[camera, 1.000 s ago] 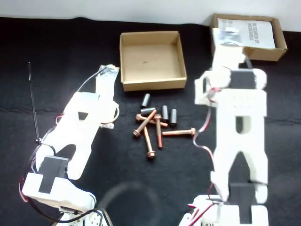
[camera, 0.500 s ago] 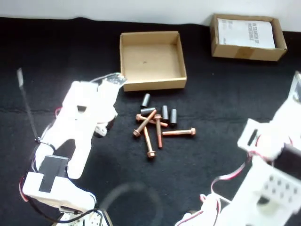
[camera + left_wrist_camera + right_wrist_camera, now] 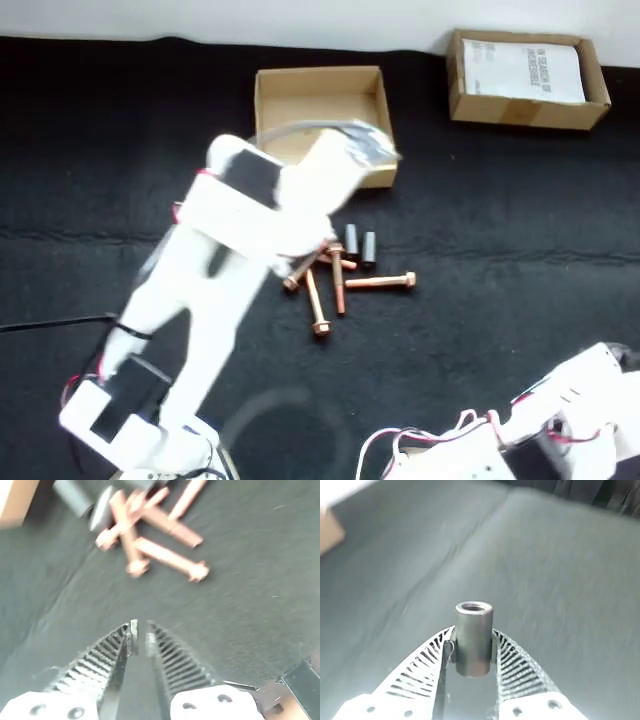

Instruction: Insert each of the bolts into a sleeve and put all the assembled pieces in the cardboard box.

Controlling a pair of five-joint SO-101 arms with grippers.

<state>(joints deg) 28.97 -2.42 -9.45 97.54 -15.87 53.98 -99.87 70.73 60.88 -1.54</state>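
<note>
Copper bolts (image 3: 335, 280) are heaped at mid-frame on the black counter (image 3: 500, 220). Two grey sleeves (image 3: 360, 243) are set just above them, and the box (image 3: 318, 72) higher still. The left arm (image 3: 230, 270) is stretched from lower left over the heap, and the left pincer (image 3: 141, 630) is held barely parted and empty. At lower right, an upright sleeve (image 3: 474, 650) is gripped by the right pincer (image 3: 473, 631).
</note>
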